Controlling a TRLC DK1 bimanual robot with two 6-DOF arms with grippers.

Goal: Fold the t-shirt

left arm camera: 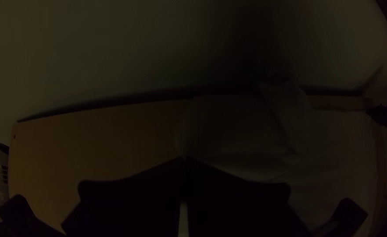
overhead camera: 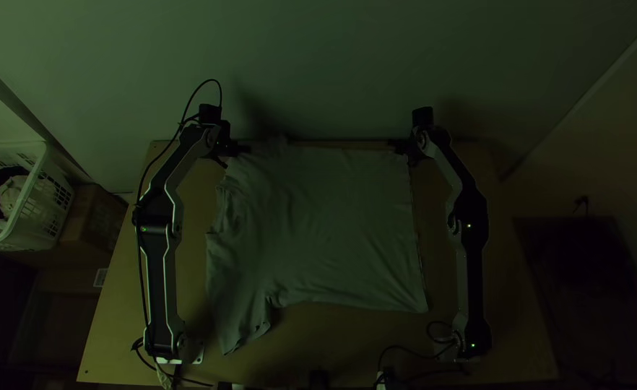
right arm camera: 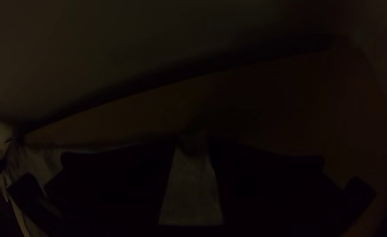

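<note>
The grey t-shirt (overhead camera: 326,224) lies spread with its neck side at the left, its straight hem at the right and a near sleeve pointing towards the table's front edge. My left gripper (overhead camera: 243,149) is at the far sleeve; in the left wrist view, my left gripper (left arm camera: 184,159) is shut on the t-shirt (left arm camera: 334,153), which lies rumpled beside it. At the far hem corner is my right gripper (overhead camera: 398,146). In the right wrist view, my right gripper (right arm camera: 192,142) stands partly open, the t-shirt (right arm camera: 191,188) showing between its fingers.
The wooden table (overhead camera: 113,325) extends past both sides of the shirt. A wall (overhead camera: 318,65) rises behind its far edge. A white laundry basket (overhead camera: 44,184) with dark and light cloths stands off the table at the left. Black cables (overhead camera: 405,348) lie near the front edge.
</note>
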